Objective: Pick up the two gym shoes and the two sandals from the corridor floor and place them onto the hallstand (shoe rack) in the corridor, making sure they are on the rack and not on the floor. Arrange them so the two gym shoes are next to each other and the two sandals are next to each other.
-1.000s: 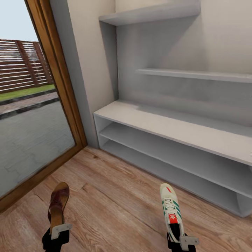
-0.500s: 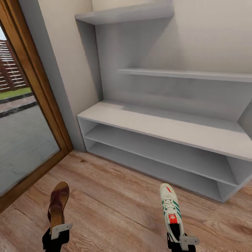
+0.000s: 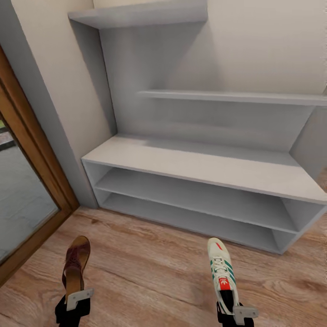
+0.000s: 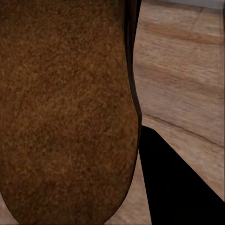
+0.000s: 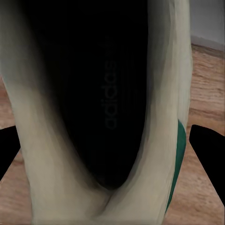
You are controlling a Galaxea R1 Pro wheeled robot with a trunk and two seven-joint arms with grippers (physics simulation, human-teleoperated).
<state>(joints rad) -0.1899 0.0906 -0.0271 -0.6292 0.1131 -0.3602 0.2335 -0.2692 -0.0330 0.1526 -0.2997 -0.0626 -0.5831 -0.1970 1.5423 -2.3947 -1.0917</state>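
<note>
Head view: a sandal (image 3: pixel 75 265) is gripped by the left jaws, a gym shoe (image 3: pixel 221 272) by the right, before the hallstand (image 3: pixel 190 163).

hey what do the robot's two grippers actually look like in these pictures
In the head view, both look alike: the left gripper and the right gripper each have a chunky matte black body with a small light-grey angular bracket on top. No cables or markings show. The wrist views show plain black finger shapes.
</note>
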